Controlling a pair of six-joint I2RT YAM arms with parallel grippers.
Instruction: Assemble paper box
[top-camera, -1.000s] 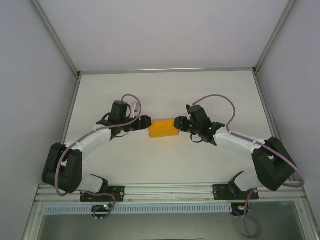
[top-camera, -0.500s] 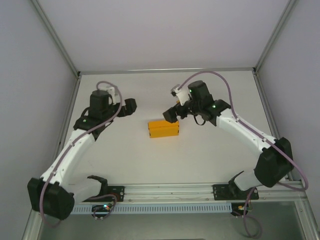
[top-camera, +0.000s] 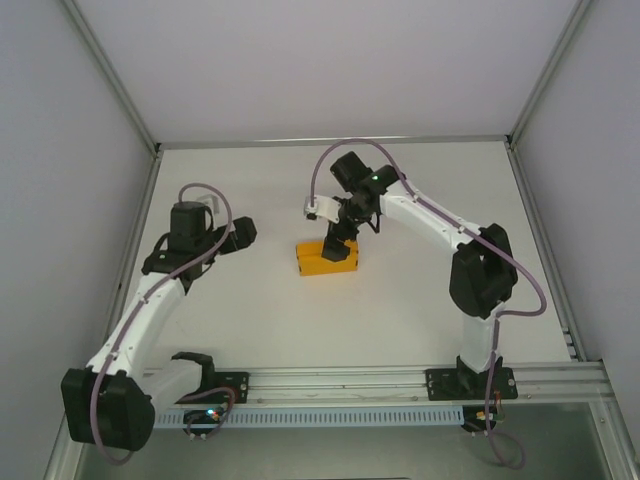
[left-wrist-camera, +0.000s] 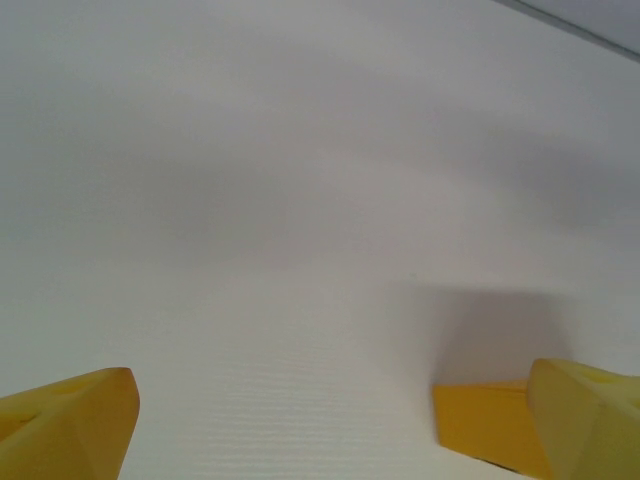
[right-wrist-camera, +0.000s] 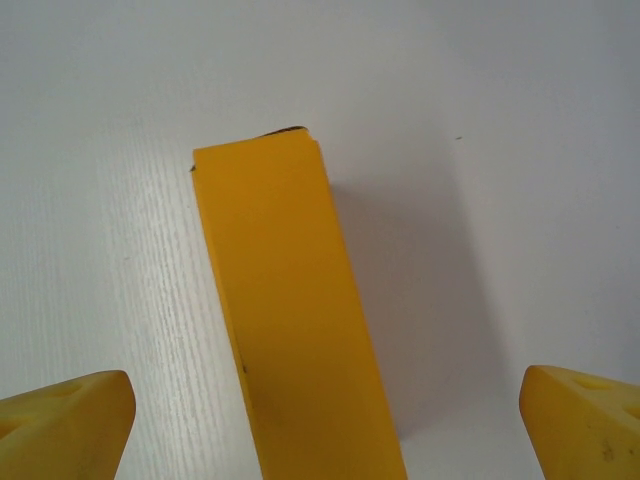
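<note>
Both pairs of jaws stand spread wide, gripping nothing. The left gripper (top-camera: 243, 232) hangs over bare table (top-camera: 420, 310), apart from the paper box (top-camera: 318, 263) on its right side, and the right gripper (top-camera: 339, 246) sits directly above the box's right part. The top view gives the layout: a white table with the box as a small low rectangle near its middle. The right wrist view adds that the box runs lengthwise between the yellow fingertips (right-wrist-camera: 70, 425), touching neither. The left wrist view catches one box corner low at the right of the picture, beside a fingertip. The box is bright orange-yellow, closed and unmarked, with a thin dark slit at its far end.
</note>
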